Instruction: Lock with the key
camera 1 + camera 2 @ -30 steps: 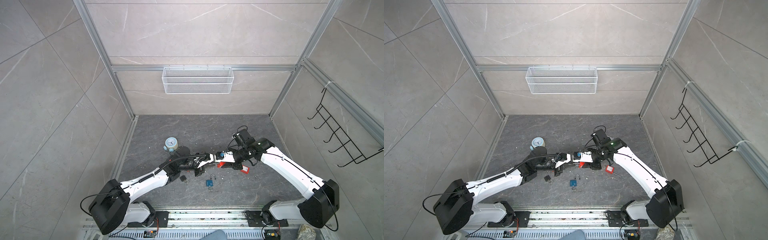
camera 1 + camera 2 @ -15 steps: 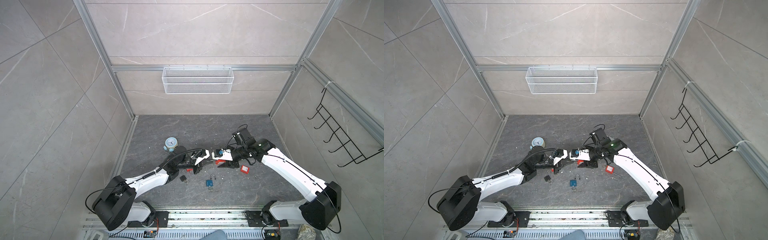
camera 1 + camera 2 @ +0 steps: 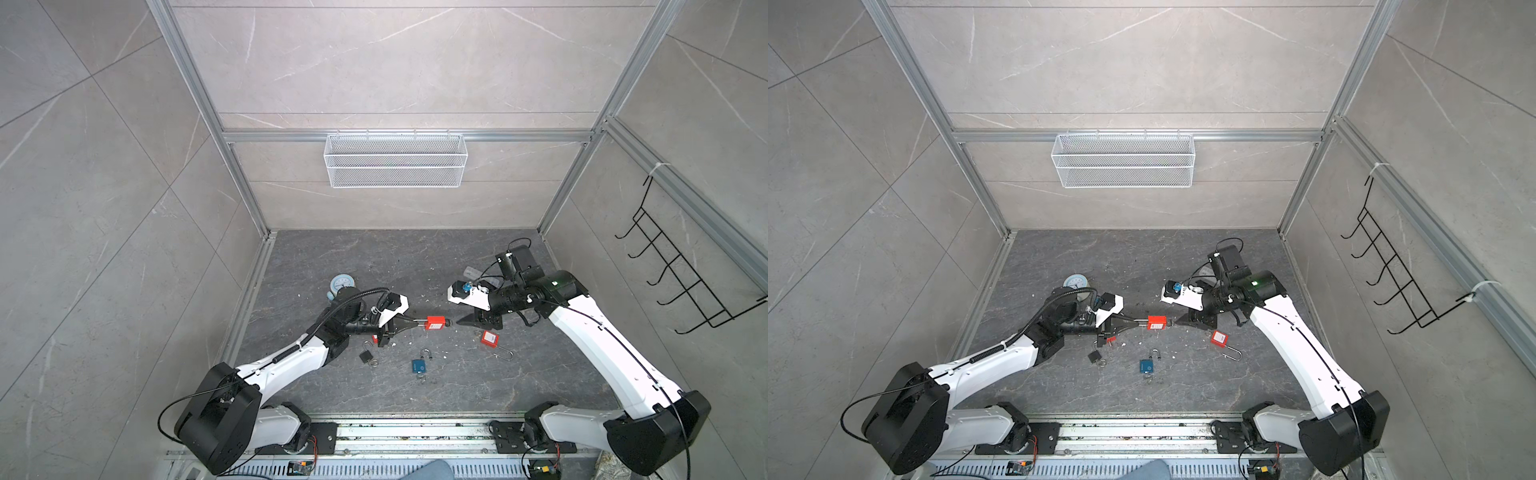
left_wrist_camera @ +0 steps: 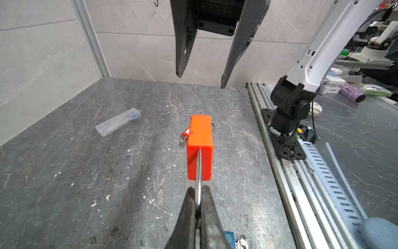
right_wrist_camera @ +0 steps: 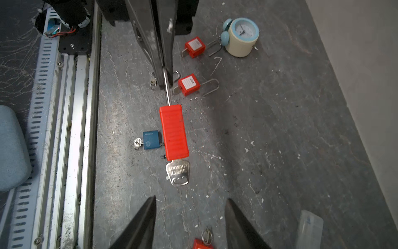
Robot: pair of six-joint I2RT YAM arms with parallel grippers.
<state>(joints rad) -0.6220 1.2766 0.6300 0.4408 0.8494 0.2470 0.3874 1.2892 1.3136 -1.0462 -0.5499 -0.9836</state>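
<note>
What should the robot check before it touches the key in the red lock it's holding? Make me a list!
1. Left gripper shut on the shackle of the red lock: ok.
2. Key in the lock, head sticking out toward the other arm: ok.
3. Right gripper open and empty: ok.
4. Jaws wider than the key head: ok.
5. Right gripper lined up with the key: roughly ok, the head sits a little off its middle.
6. Shackle pushed fully home: cannot tell.
</note>
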